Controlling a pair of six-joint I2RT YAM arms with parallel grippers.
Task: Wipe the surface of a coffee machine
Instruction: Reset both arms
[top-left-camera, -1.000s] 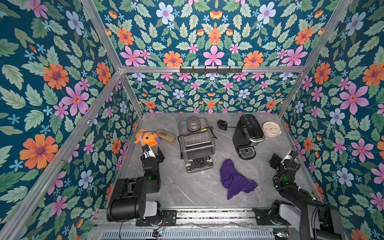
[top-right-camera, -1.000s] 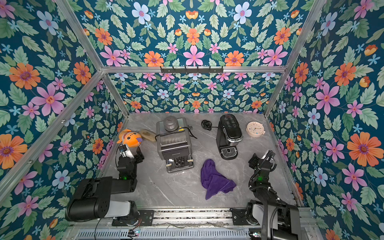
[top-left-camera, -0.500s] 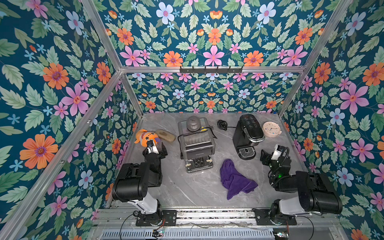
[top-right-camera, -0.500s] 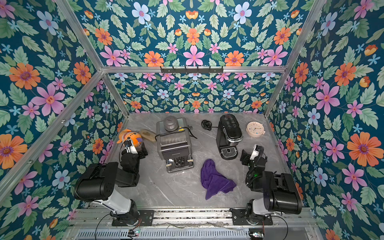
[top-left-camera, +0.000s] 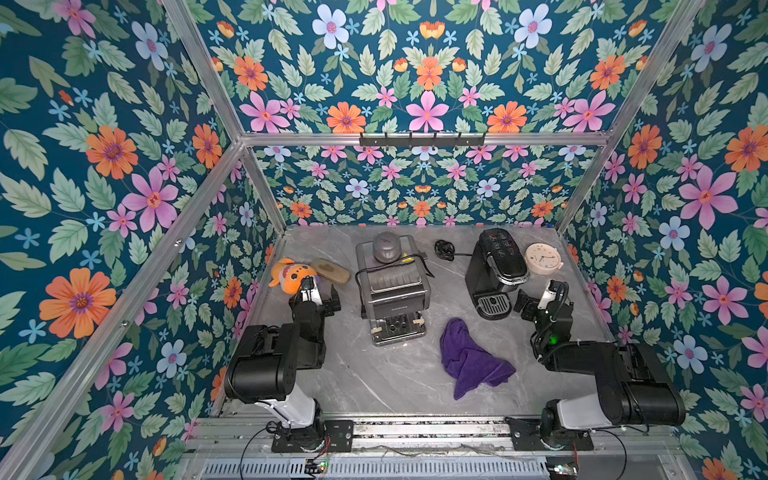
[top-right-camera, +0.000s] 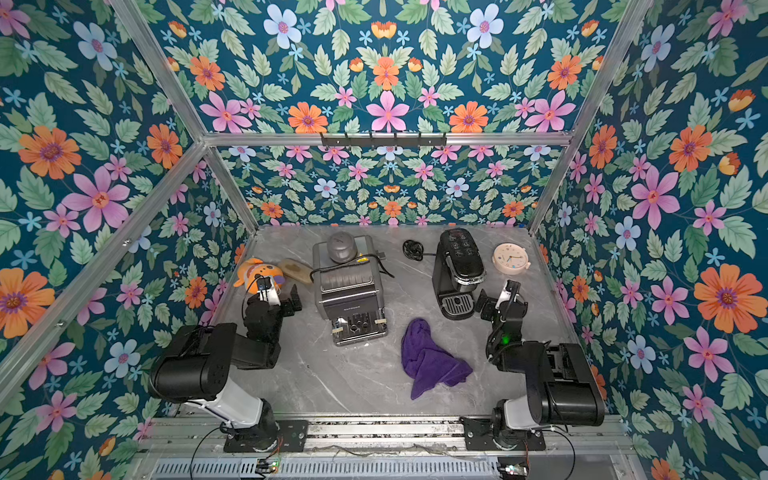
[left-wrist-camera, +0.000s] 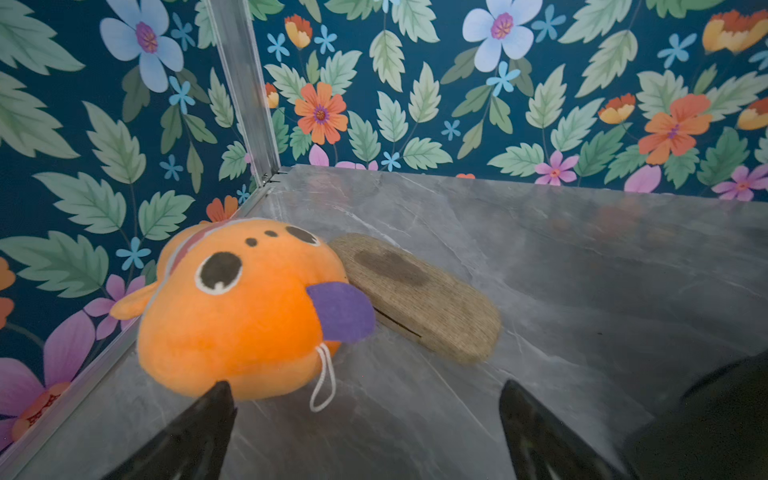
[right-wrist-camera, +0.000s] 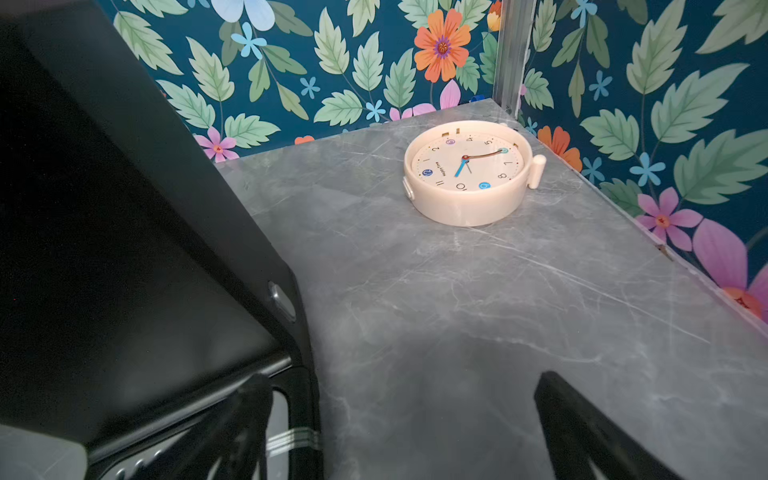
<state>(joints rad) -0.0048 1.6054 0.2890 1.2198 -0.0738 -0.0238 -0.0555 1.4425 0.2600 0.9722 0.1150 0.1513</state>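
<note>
Your right claw (top-left-camera: 535, 297) is spread wide, holding nothing, just beside the black coffee machine (top-left-camera: 496, 266). The purple cloth (top-left-camera: 469, 361) lies on the worktop (top-left-camera: 374, 386) near that machine's front, apart from the claw. Your left claw (top-left-camera: 321, 293), wide too, hangs well apart from that machine.

A crumpled purple cloth (top-left-camera: 471, 359) lies on the grey, white-veined marble tabletop (top-left-camera: 374, 386). Behind the cloth: a boxy silver-grey metal coffee machine (top-left-camera: 392, 291), a glossy black rounded coffee machine (top-left-camera: 496, 266), a cream round clock (right-wrist-camera: 465, 174), and an orange plush fish (left-wrist-camera: 232, 307) with a purple fin. The teal wall panels (top-left-camera: 104, 208) carry orange, pink and pale-blue flowers and green leaves.
</note>
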